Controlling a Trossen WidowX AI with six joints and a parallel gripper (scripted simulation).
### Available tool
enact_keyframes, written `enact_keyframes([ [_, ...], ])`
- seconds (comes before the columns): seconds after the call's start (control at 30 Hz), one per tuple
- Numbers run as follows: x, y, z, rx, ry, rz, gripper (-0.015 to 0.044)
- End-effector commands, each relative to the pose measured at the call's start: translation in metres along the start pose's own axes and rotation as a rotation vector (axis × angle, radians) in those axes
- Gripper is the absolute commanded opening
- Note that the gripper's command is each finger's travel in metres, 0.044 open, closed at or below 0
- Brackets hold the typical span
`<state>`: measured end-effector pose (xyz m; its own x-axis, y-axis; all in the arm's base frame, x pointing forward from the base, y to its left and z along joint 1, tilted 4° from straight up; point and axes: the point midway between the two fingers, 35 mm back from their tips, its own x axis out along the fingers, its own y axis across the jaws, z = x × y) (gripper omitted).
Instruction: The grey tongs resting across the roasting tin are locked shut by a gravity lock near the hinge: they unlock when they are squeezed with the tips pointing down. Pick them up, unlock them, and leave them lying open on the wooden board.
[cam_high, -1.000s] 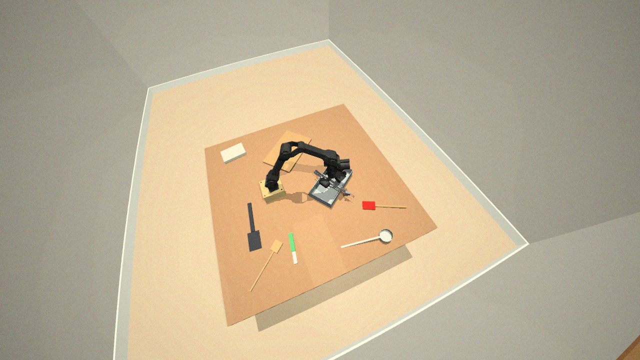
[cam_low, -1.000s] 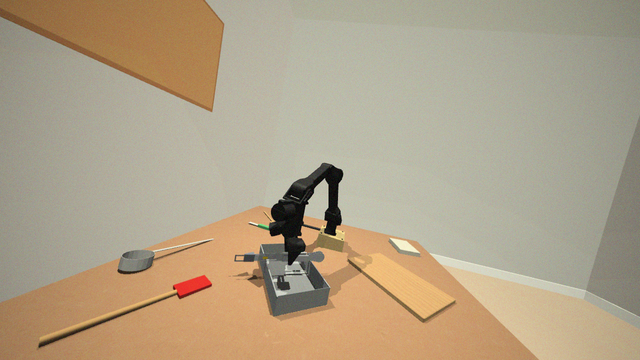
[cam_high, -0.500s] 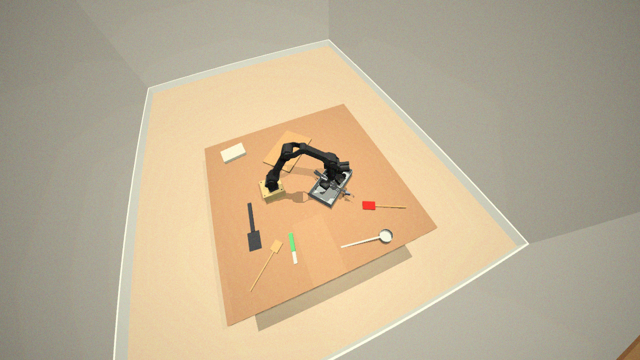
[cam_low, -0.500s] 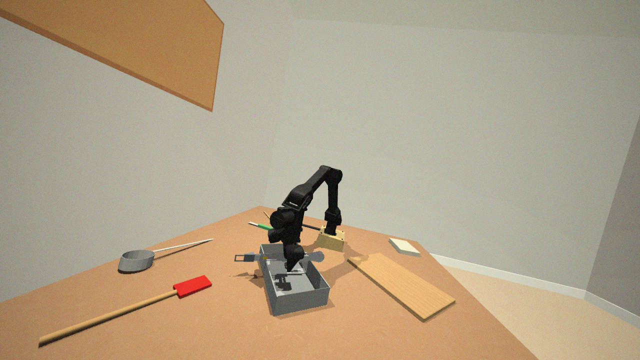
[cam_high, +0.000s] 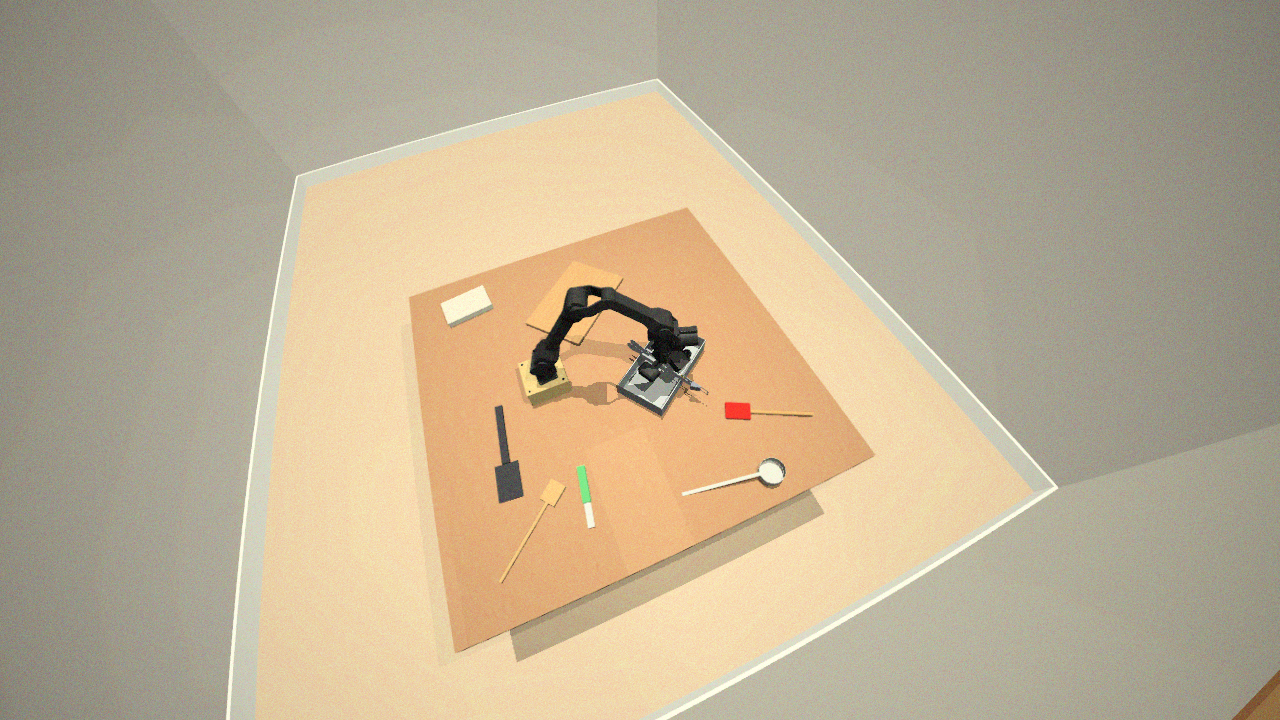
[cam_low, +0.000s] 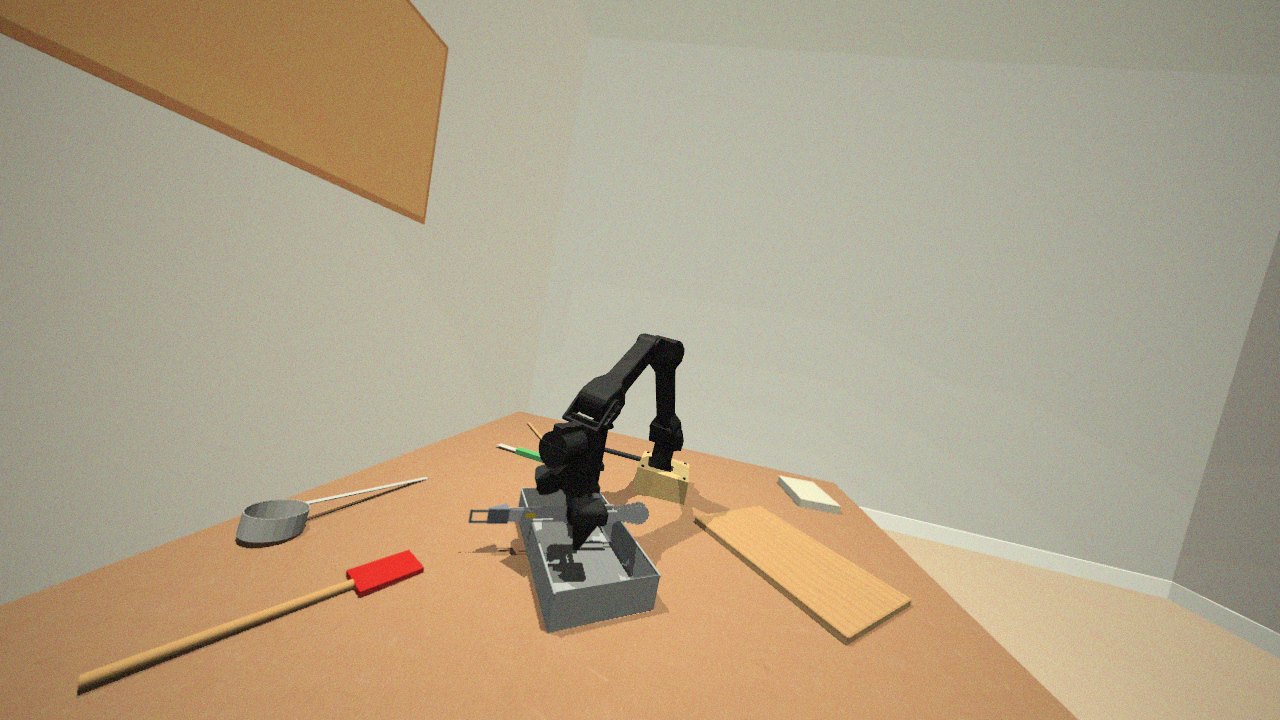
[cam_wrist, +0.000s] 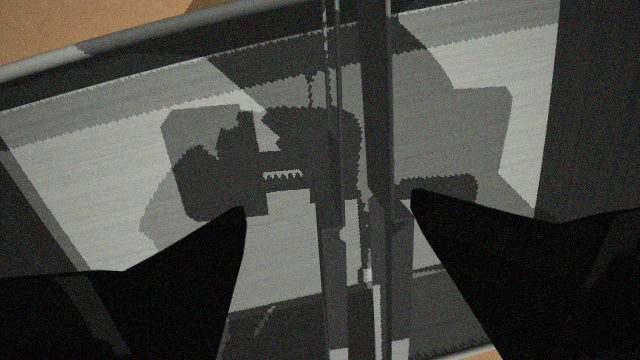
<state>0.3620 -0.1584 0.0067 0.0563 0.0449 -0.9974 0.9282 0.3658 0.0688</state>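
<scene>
The grey tongs (cam_high: 695, 386) (cam_low: 632, 513) (cam_wrist: 376, 100) lie across the roasting tin (cam_high: 641, 400) (cam_low: 604, 606) (cam_wrist: 45, 60), both ends beyond its walls. Their two arms lie close together. My gripper (cam_high: 660, 367) (cam_low: 577, 544) (cam_wrist: 329, 206) points down over the tin, open, with one finger on each side of the tongs. In the wrist view the tongs are nearer the right finger, and a gap shows beside the left finger. The wooden board (cam_high: 590, 277) (cam_low: 805, 573) lies flat on the table, apart from the tin, with nothing on it.
A red spatula (cam_high: 737, 411) (cam_low: 384, 573) and a ladle (cam_high: 771, 471) (cam_low: 273, 523) lie beyond the tongs' hinge end. A white block (cam_high: 466, 305) (cam_low: 810, 494) lies near the board. A black spatula (cam_high: 509, 481), a wooden spatula (cam_high: 552, 492) and a green-handled tool (cam_high: 584, 484) lie farther off.
</scene>
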Motion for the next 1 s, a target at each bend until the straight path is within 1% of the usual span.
enact_keyframes([
  [0.0, -0.001, 0.000, 0.000, 0.000, -0.001, 0.001, 0.0282],
  [0.23, -0.001, 0.000, 0.000, 0.000, -0.001, 0.001, 0.0099],
  [0.67, -0.001, 0.000, 0.000, 0.000, -0.001, 0.001, 0.0012],
  [0.87, -0.004, 0.001, 0.001, 0.000, -0.001, 0.001, -0.0145],
  [0.97, -0.027, 0.002, 0.003, 0.001, 0.000, 0.001, -0.0150],
])
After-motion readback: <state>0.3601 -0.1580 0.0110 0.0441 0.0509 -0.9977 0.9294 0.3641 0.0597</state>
